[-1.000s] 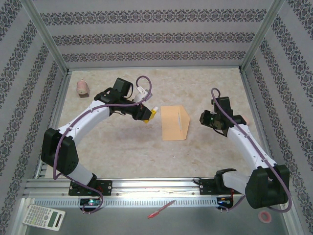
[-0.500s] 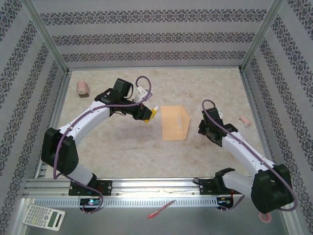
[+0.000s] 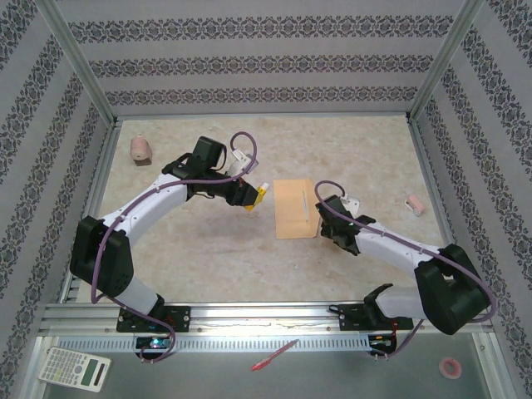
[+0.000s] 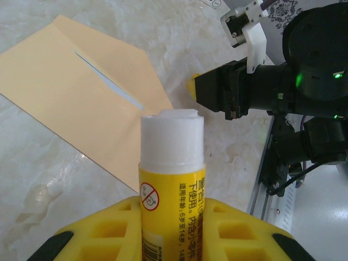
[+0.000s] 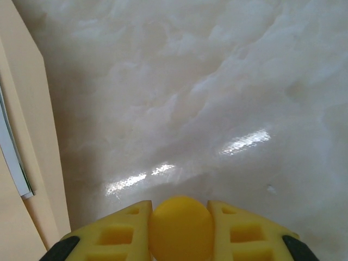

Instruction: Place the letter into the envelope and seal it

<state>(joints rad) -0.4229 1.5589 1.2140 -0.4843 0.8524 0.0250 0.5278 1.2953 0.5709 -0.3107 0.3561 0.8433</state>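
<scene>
Though flat, envelope (image 3: pixel 297 208) between both jaws

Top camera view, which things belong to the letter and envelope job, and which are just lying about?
Job: envelope; sliver of letter in its opening; glue stick held by the left gripper; yellow cap held by the right gripper.

Lying about: pink object back left; small pink piece at right; calculator; red pen; pink ring.

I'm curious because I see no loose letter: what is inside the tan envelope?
A thin white sliver of the letter shows at the flap gap of the envelope. The rest is covered by the tan paper.
</scene>
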